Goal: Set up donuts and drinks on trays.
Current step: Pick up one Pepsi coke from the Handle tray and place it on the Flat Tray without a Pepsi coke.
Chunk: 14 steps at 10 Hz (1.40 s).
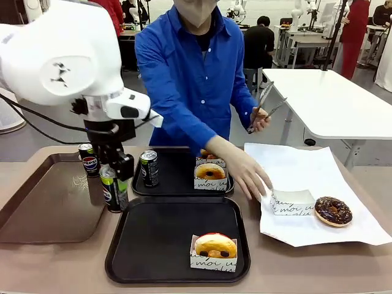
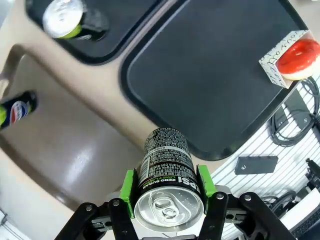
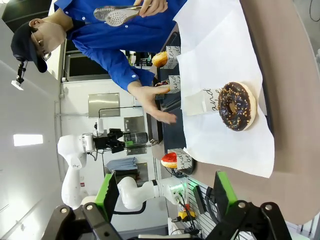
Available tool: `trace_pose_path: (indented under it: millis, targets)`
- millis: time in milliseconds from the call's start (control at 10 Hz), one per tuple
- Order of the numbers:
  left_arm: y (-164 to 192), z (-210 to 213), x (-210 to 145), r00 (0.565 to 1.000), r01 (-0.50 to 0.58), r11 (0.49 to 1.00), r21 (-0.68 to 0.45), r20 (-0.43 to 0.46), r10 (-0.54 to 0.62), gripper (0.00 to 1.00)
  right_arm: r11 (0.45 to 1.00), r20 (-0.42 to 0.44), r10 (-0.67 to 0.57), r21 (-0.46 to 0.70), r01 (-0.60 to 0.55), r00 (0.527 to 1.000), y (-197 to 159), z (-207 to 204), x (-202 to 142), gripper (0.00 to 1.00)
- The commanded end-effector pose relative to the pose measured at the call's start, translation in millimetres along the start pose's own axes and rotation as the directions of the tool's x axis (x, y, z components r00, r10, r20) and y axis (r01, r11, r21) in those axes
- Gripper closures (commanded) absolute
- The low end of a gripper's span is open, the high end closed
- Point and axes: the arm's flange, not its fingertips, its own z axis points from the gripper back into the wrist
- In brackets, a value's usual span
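My left gripper [image 1: 115,176] is shut on a slim dark drink can with a green band [image 1: 114,191], holding it by its top. In the left wrist view the can [image 2: 165,167] sits between the green pads [image 2: 128,189], over the strip of table between the brown tray and the near black tray [image 2: 210,75]. That tray [image 1: 153,245] carries a red-and-yellow iced donut in its white box [image 1: 214,248]. The far black tray [image 1: 177,180] holds a can [image 1: 149,168] and boxed golden donuts [image 1: 210,173]. My right gripper [image 3: 166,196] is open and holds nothing.
One Pepsi can [image 1: 89,159] stands on the large brown tray [image 1: 43,208]. On white paper [image 1: 306,171] lie a chocolate donut [image 1: 332,211] and an empty box [image 1: 292,202]. The person's hand [image 1: 248,174] reaches toward that box; the other hand holds tongs [image 1: 264,107].
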Motion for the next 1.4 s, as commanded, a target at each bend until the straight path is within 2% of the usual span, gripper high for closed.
trace_pose_path:
  millis: [0, 300, 400, 600, 700, 800, 900, 1000, 1100, 1200, 1300]
  targets:
    - [-1, -13, 7, 0.998, 0.069, 0.996, -0.049, 0.002, -0.069, 0.41, 1.000, 0.001, 0.003, 0.012, -0.003, 1.000, 0, 1, 0, 0.00]
    - [-6, -19, 3, 0.999, -0.032, 0.998, -0.053, 0.000, 0.032, 0.41, 1.000, 0.001, 0.003, 0.012, -0.003, 1.000, 0, 1, 0, 0.00]
    - [-6, -28, 12, 0.999, 0.039, 0.999, -0.036, -0.019, -0.040, 0.41, 1.000, 0.001, 0.003, 0.012, -0.003, 1.000, 0, 1, 0, 0.00]
    - [-5, -28, 11, 1.000, 0.019, 0.999, -0.045, -0.019, -0.020, 0.41, 1.000, 0.001, 0.003, 0.012, -0.003, 1.000, 0, 1, 0, 0.00]
    - [-5, -29, 10, 1.000, 0.016, 0.997, -0.076, 0.015, -0.015, 0.41, 1.000, 0.001, 0.003, 0.012, -0.003, 1.000, 0, 1, 0, 0.00]
    - [-2, -14, -4, 0.999, 0.046, 0.995, -0.089, 0.007, -0.046, 0.41, 1.000, 0.001, 0.003, 0.012, -0.003, 1.000, 0, 1, 0, 0.00]
    - [12, 18, -49, 0.990, 0.100, 0.992, -0.077, -0.093, -0.107, 0.41, 1.000, 0.001, 0.003, 0.012, -0.003, 1.000, 0, 1, 0, 0.00]
    - [26, 39, -104, 0.991, 0.114, 0.992, -0.050, -0.071, -0.117, 0.41, 1.000, 0.001, 0.003, 0.012, -0.003, 1.000, 0, 1, 0, 0.00]
    - [36, 43, -141, 0.998, 0.048, 0.998, -0.047, -0.050, -0.050, 0.41, 1.000, 0.001, 0.003, 0.012, -0.003, 1.000, 0, 1, 0, 0.00]
    - [38, 33, -160, 0.999, 0.003, 0.998, -0.065, -0.032, -0.005, 0.41, 1.000, 0.001, 0.003, 0.012, -0.003, 1.000, 0, 1, 0, 0.00]
    - [39, 26, -163, 0.999, -0.031, 0.996, -0.083, -0.014, 0.030, 0.41, 1.000, 0.001, 0.003, 0.012, -0.003, 1.000, 0, 1, 0, 0.00]
